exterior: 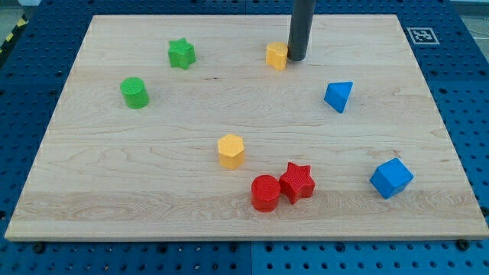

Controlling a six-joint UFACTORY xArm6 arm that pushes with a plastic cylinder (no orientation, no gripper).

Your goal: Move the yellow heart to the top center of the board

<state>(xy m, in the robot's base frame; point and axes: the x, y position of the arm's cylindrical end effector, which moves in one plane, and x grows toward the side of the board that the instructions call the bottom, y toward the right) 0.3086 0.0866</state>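
Here, my tip touched the yellow heart at its 3 o'clock, near the board top; my rod bore no jaws.

- Bright, even light falls across the whole tabletop; the pale wood grain reads clearly.
- Shadows are soft and short, hugging the base of each block, as under the red star.
- No strong glare; the rod shows a faint sheen.
- Focus is sharp throughout.
- The tabletop's edges look straight, with little distortion.
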